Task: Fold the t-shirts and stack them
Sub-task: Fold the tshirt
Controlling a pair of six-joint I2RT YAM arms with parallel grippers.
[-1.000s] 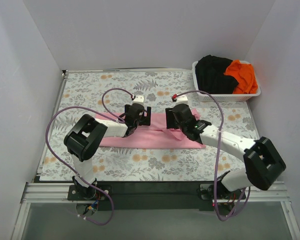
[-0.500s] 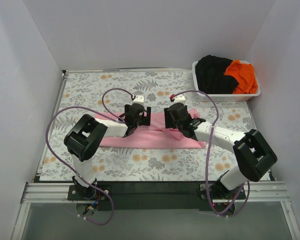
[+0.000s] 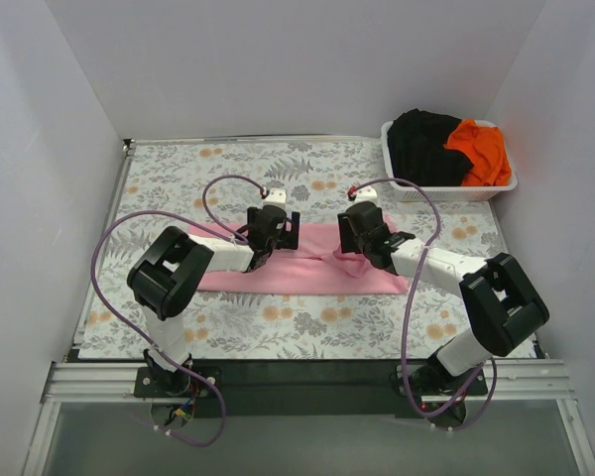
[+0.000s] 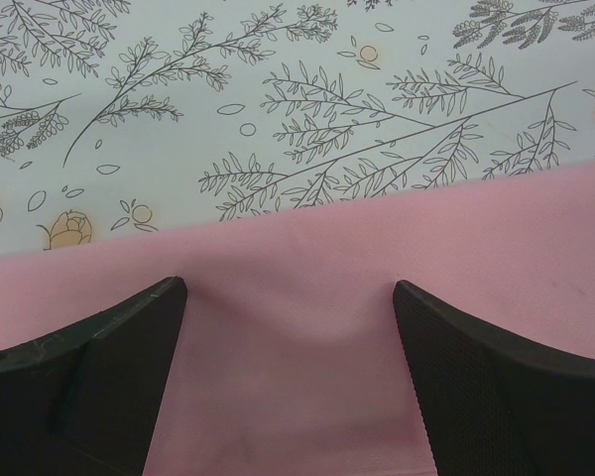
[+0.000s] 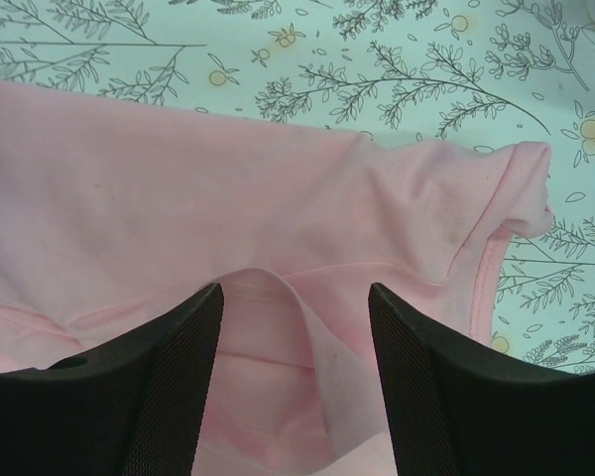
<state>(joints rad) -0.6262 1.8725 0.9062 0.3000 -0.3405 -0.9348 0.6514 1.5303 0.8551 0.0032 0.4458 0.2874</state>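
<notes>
The light pink t-shirt (image 3: 299,274) lies as a long folded band across the middle of the table. My left gripper (image 3: 277,229) rests on its far edge, left of centre. In the left wrist view the left gripper (image 4: 288,288) is open wide, its fingertips (image 4: 159,297) pressed on flat pink cloth (image 4: 297,238) that bulges a little between them. My right gripper (image 3: 363,229) is over the shirt's right part. In the right wrist view the right gripper (image 5: 295,290) is open, with a raised fold of pink cloth (image 5: 307,327) between the jaws, and a sleeve (image 5: 521,188) lies at the right.
A white basket (image 3: 452,191) stands at the back right and holds a black t-shirt (image 3: 426,147) and an orange t-shirt (image 3: 481,149). A floral tablecloth (image 3: 169,178) covers the table. White walls close in the left, back and right sides.
My right gripper has moved a little down and to the right and its elbow has swung inward. The left arm has not moved.
</notes>
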